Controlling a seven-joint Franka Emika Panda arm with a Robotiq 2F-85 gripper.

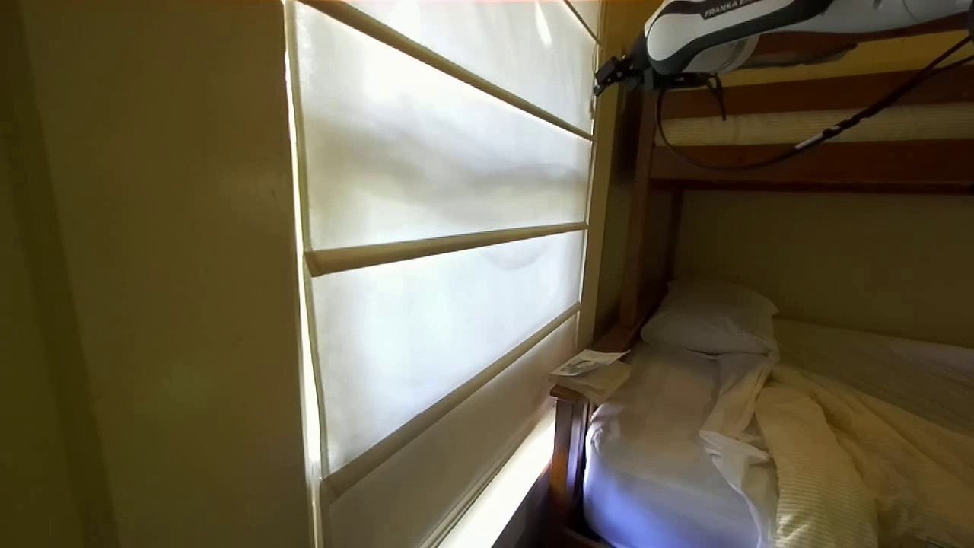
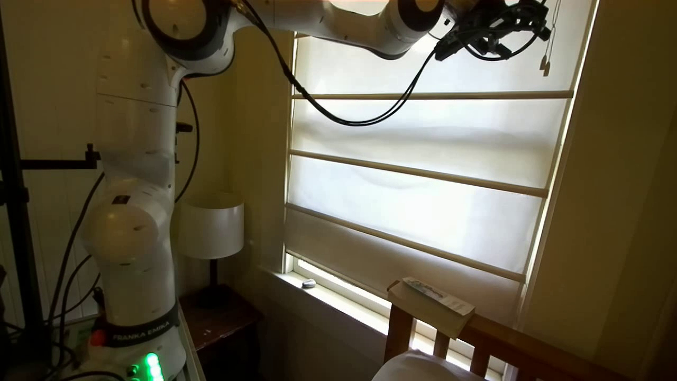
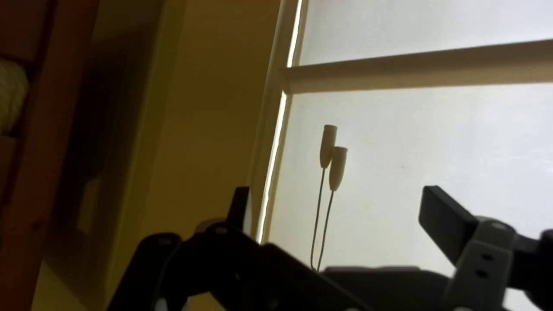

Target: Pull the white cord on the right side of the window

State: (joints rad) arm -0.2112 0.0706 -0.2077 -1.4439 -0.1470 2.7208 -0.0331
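The white cord (image 2: 554, 32) hangs as two thin strings with small pale end pieces near one side of the window's cream shade (image 2: 402, 211). In the wrist view, which stands upside down, the cord (image 3: 319, 220) shows with its end pieces pointing up; the rest is hidden behind the gripper body. My gripper (image 3: 336, 203) is open and empty, with the cord showing between its fingers, roughly midway; how far beyond the fingertips it hangs I cannot tell. In both exterior views the gripper (image 1: 603, 80) (image 2: 534, 32) is high up beside the shade (image 1: 449, 320).
A wooden bunk bed (image 1: 806, 164) stands beside the window, with a pillow (image 1: 708, 316) on the lower bunk. A paper and book (image 2: 433, 301) lie on the bed's end. A lamp (image 2: 211, 230) stands near the robot base. Black cables (image 2: 354, 123) loop under the arm.
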